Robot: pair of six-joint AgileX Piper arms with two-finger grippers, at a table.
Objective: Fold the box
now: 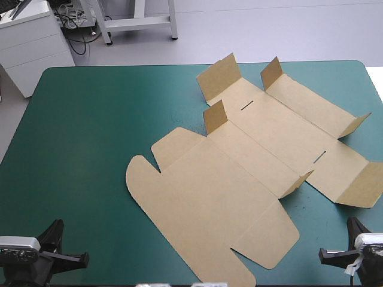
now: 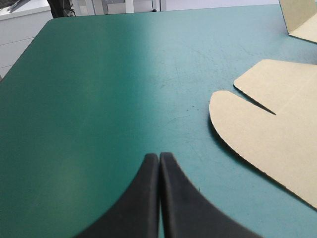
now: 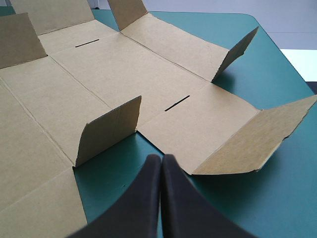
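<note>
The brown box (image 1: 239, 173) lies unfolded on the teal-green cover, spread from left of the middle to the right edge, with several small corner flaps standing up. My left gripper (image 2: 159, 157) is shut and empty at the near left corner; the box's rounded lid flap (image 2: 267, 134) lies ahead of it and to its right. My right gripper (image 3: 162, 158) is shut and empty at the near right corner, its tip just short of the box's (image 3: 124, 74) near edge, between two raised flaps (image 3: 106, 131). In the high view only the arms' ends show, left (image 1: 57, 254) and right (image 1: 350, 245).
The left third of the table (image 1: 78, 137) is bare cover. White drawers (image 1: 30, 48) and a white frame (image 1: 137, 21) stand beyond the far edge. The box's right flap (image 1: 365, 185) reaches the table's right edge.
</note>
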